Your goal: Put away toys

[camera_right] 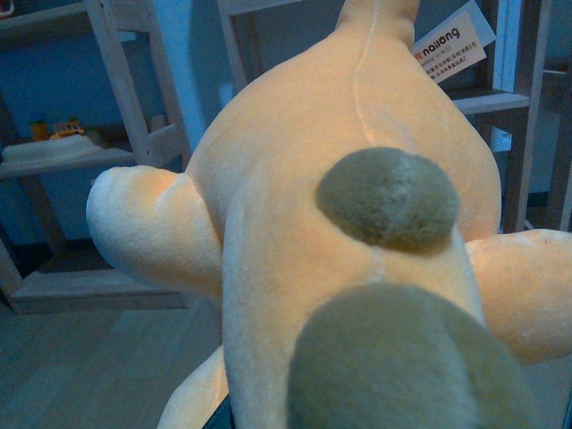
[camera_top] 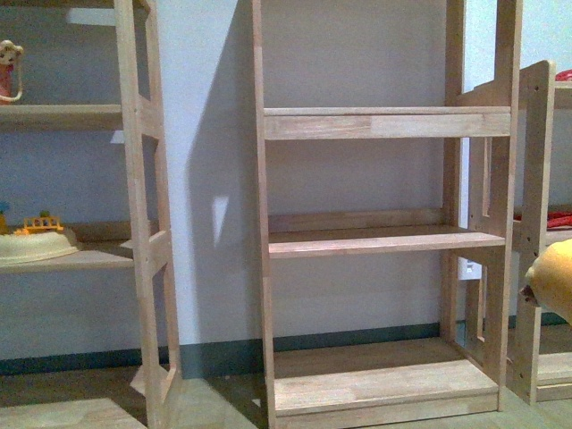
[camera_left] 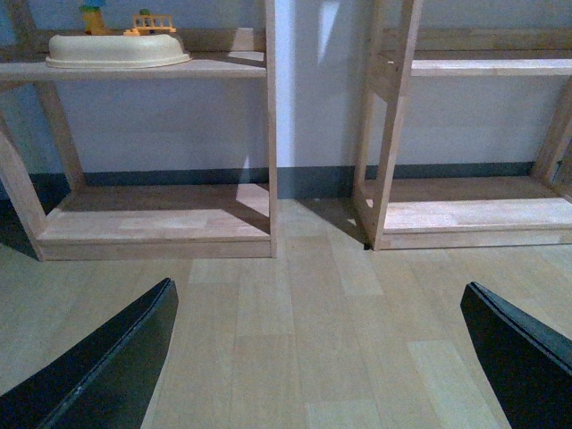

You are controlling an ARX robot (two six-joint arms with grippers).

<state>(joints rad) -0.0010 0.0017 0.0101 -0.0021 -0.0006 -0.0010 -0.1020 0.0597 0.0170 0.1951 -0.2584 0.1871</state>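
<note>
The plush animal (camera_right: 349, 223) fills the right wrist view: yellow-orange, with stubby limbs, two grey-brown patches and a white label (camera_right: 450, 45). My right gripper is shut on it, its fingers hidden under the plush. In the front view only a rounded part of the plush animal (camera_top: 554, 281) shows at the right edge, at about the height of the middle shelf. My left gripper (camera_left: 317, 357) hangs open over the wooden floor, its dark fingers (camera_left: 107, 366) wide apart with nothing between them.
A wooden shelf unit (camera_top: 384, 241) stands straight ahead against the wall. The left unit (camera_top: 134, 223) holds a cream tray toy (camera_top: 36, 243) and a small figure (camera_top: 9, 67). Another unit (camera_top: 536, 223) stands at the far right with red items (camera_top: 559, 219).
</note>
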